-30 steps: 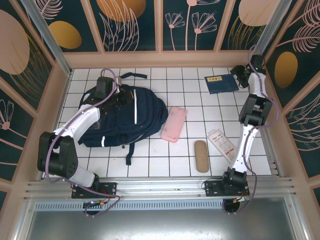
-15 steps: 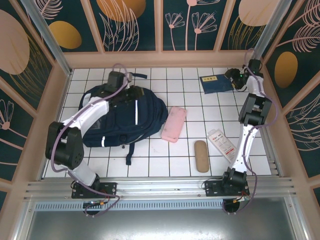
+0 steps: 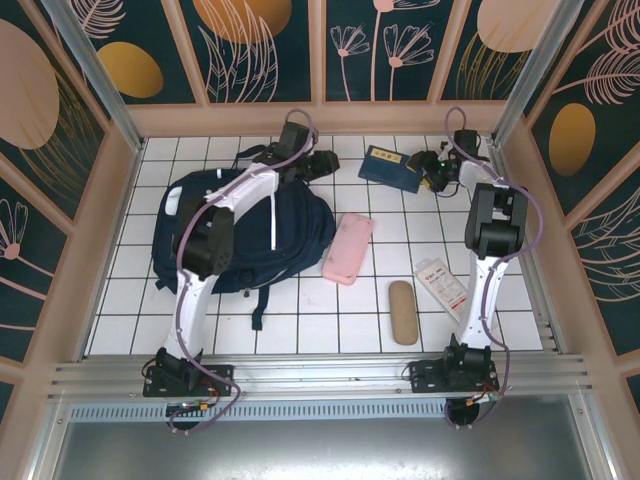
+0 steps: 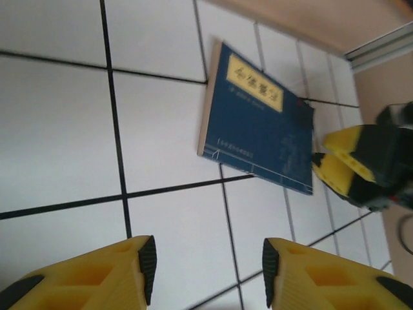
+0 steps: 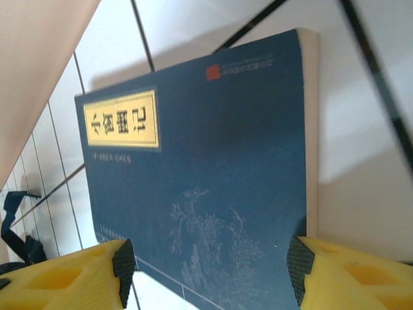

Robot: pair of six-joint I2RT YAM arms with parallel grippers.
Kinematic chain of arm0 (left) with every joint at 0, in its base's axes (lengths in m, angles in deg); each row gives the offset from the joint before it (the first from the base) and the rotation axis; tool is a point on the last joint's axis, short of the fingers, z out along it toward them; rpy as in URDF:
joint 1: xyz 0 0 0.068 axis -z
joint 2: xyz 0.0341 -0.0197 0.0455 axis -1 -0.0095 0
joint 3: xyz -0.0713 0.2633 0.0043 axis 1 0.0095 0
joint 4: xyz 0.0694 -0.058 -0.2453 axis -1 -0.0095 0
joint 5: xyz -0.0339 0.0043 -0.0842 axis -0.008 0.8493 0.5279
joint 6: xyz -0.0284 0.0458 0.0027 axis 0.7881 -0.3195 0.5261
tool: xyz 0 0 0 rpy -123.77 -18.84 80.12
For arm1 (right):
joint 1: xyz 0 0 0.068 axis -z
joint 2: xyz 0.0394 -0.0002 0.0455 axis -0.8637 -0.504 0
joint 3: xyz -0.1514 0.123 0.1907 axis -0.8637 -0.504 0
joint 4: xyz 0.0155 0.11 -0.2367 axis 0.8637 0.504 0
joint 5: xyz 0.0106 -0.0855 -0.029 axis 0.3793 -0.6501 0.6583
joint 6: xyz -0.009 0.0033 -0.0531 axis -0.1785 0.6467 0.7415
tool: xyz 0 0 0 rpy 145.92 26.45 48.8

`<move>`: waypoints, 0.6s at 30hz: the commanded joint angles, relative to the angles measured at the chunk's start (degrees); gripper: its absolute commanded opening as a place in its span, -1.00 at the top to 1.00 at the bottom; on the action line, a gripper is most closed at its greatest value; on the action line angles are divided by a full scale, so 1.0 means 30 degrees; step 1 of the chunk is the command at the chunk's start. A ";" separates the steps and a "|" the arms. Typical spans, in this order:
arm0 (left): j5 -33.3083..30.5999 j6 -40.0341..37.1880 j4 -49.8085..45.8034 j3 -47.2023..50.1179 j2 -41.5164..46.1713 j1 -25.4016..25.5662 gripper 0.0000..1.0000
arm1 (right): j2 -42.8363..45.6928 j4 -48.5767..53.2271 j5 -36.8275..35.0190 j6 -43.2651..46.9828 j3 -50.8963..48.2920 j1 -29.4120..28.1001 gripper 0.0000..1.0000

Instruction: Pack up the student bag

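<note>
Student bag (image 3: 290,235) lies flat on the left of the tiled table, well apart from the right gripper's fingers. Nothing looks packed yet: a pink pencil case (image 3: 348,248), a tan case (image 3: 403,312) and a white box (image 3: 445,285) lie loose to its right. The step in hand looks like fetching the blue book (image 4: 258,123) near the far wall. The right gripper (image 5: 206,261) stands open, its fingers at the book's edge but not clamped on it. The left gripper (image 3: 330,165), open and empty, hovers just past the bag's top, facing the book from the other side. Next, one gripper needs a firm hold on the thin book, and the bag's opening, which I cannot make out, needs holding wide
</note>
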 commanded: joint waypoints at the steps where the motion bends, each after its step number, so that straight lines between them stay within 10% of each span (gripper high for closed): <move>1: 0.0611 0.0889 0.0445 -0.1490 -0.1459 0.0525 -0.01 | 0.0529 0.0451 0.0450 -0.0011 -0.1064 -0.1373 -0.32; 10: 0.0021 0.1204 0.0013 -0.3775 -0.3511 0.0585 -0.09 | 0.3851 -0.0690 -0.0831 -0.0007 -0.2242 -0.2022 -0.32; 18: 0.1074 0.2437 0.1103 -0.5050 -0.4828 0.0605 -0.12 | -0.0869 0.3135 -0.2749 0.0566 0.5907 -0.1397 -0.34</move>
